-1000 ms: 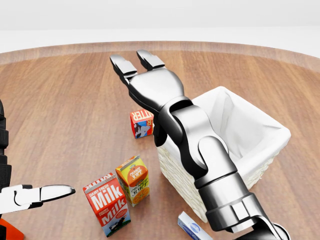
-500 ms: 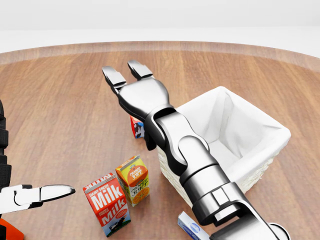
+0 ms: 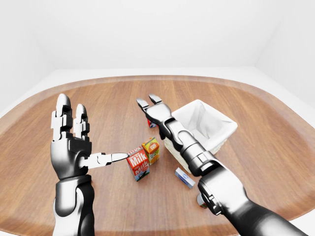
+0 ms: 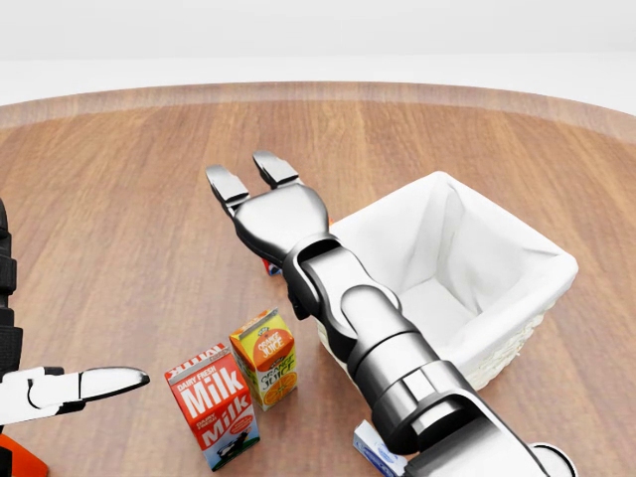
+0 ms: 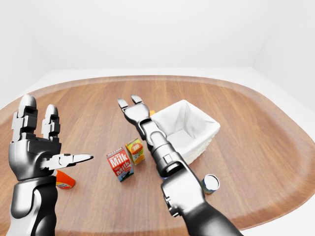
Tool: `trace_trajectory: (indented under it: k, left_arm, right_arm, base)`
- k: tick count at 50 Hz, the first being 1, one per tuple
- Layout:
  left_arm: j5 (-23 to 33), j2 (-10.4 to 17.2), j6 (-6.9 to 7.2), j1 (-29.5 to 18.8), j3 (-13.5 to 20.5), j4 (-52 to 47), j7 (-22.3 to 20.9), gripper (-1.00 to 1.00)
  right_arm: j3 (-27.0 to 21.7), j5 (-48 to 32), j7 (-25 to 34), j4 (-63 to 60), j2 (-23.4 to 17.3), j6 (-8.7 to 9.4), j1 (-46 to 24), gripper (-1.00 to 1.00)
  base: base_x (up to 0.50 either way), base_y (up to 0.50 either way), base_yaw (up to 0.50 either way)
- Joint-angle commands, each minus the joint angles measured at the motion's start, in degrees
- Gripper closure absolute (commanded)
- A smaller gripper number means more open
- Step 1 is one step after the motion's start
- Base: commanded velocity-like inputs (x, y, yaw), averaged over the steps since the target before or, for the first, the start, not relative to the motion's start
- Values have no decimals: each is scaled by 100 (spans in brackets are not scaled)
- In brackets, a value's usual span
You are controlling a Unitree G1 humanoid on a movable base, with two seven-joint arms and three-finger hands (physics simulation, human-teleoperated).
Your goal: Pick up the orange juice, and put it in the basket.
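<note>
The orange juice carton (image 4: 265,356) stands upright on the wooden table, just right of a red milk carton (image 4: 214,404). The white-lined wicker basket (image 4: 556,260) sits to its right. My right hand (image 4: 248,177) is open, fingers spread, hovering above the table beyond the juice toward the top of the head view; its forearm crosses the basket's left corner. It touches nothing. My left hand (image 3: 88,132) is raised at the left, open and holding nothing, with its thumb (image 4: 99,383) pointing toward the milk.
A small red carton (image 3: 151,123) is mostly hidden behind my right hand. A blue-and-white box (image 3: 185,177) lies below the basket, a tin can (image 5: 211,183) further right, and an orange object (image 5: 64,180) under my left hand. The table edge curves all round.
My right hand has drifted left and lower in the head view, now covering most of the small red carton. The left hand and the cartons have not moved.
</note>
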Motion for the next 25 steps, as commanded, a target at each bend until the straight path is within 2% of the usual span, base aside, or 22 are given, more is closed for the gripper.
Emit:
trace_trajectory:
  k: [1, 25]
  left_arm:
    - [-1, 1, 0, 0, 0, 0, -2, -100]
    - [1, 0, 0, 0, 0, 0, 0, -100]
  right_arm:
    - [39, -77, -207, 395, 73, 0, -62, -100]
    - [123, -276, -881, 1224, 252, 0, 6, -100]
  base:
    - [0, 0, 0]
    - [0, 0, 0]
